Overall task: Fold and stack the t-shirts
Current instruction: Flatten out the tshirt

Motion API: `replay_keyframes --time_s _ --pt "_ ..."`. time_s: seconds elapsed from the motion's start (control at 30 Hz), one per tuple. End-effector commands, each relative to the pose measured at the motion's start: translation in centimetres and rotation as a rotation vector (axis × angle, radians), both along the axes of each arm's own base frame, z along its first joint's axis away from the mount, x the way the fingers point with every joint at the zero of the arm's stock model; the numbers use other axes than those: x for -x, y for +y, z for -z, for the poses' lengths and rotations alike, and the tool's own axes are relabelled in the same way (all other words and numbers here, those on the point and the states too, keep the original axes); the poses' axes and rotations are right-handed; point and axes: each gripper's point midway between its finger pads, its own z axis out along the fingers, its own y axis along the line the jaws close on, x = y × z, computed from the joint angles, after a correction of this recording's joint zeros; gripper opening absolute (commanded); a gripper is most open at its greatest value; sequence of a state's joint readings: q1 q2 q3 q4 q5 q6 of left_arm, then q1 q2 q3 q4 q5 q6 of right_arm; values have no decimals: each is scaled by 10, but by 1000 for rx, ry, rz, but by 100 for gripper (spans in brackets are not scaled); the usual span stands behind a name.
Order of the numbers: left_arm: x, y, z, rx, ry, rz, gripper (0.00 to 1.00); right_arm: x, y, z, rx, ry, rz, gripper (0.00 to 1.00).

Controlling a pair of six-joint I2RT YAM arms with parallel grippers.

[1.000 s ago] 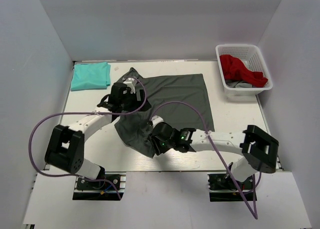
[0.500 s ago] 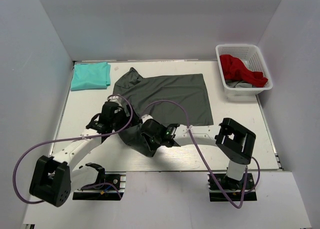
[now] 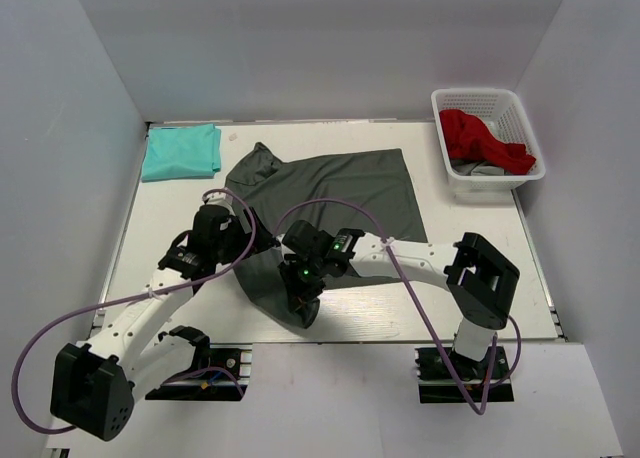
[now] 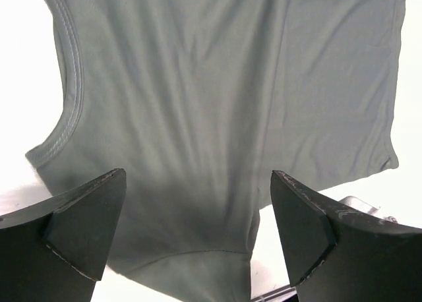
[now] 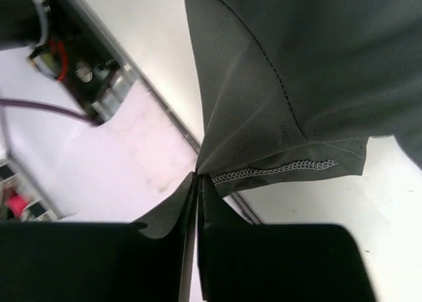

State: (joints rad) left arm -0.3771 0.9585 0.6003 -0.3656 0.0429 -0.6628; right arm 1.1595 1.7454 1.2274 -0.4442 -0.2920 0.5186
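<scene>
gripping the grey t-shirt [image 3: 350, 183], right hand [image 5: 198, 183] apparently hides its corner.

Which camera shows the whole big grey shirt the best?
The top external view: it shows nearly the whole grey shirt at once. The left wrist view shows only a stretch with a curved stitched edge, seen between the open left claw. The right wrist view shows just a stitched hem corner pinched in the right claw.

White table [image 3: 465, 218] — charcoal t-shirt [image 3: 350, 183] at centre, folded teal t-shirt [image 3: 181, 150] far left, lattice basket [image 3: 495, 188] far right.
</scene>
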Motion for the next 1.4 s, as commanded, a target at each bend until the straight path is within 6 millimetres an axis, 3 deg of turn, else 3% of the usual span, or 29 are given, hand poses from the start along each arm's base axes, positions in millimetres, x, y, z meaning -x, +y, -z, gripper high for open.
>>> replay_keyframes --time_s 0.0,0.07,0.1,0.13,0.2,0.23,0.3,0.33,0.4,0.43,0.5,0.6,0.67,0.73,0.77,0.93,1.3,1.37 --pt "-8 0 -11 -1 -18 -22 100 26 22 -45 -220 37 -182 16" --pt "-7 3 -8 -14 -7 -32 100 21 17 -36 -179 14 -166 30" --pt "-9 3 -12 -20 -19 -25 100 20 13 -33 -163 3 -157 43" --pt "-7 4 -11 -23 -11 -25 100 8 3 -18 -92 -60 -106 47" --pt "-9 3 -12 -30 -14 -19 100 -2 -8 -19 -56 -106 -54 54" --pt "-11 3 -14 -26 -23 -19 100 -13 -20 -7 -2 -159 -1 60" --pt "-12 0 -7 -26 -4 -11 100 -26 -28 -22 -22 -238 64 60" --pt "-14 0 0 -41 11 -4 100 -28 -33 -18 -19 -253 80 61" --pt "-14 -5 3 -39 29 21 100 -42 -49 -14 8 -324 155 61" --pt "-17 -6 4 -39 28 21 100 -46 -52 -13 19 -338 175 49" --pt "-20 -12 5 -25 22 48 100 -53 -60 0 65 -387 185 41" --pt "-23 -22 7 2 10 94 100 -56 -58 16 78 -429 113 38" --pt "-27 -28 5 26 -11 113 100 -59 -44 17 29 -482 50 32" --pt "-25 -35 12 54 8 140 100 -62 -45 30 41 -503 45 23" --pt "-23 -40 15 77 10 167 100 -66 -32 28 -16 -547 36 23" --pt "-15 -41 28 82 44 184 100 -69 -20 42 -17 -601 -21 23" --pt "29 -55 37 216 111 263 100 -63 -17 58 -1 -600 -51 30" --pt "34 -57 36 250 108 271 100 -63 -19 61 11 -598 -38 22"
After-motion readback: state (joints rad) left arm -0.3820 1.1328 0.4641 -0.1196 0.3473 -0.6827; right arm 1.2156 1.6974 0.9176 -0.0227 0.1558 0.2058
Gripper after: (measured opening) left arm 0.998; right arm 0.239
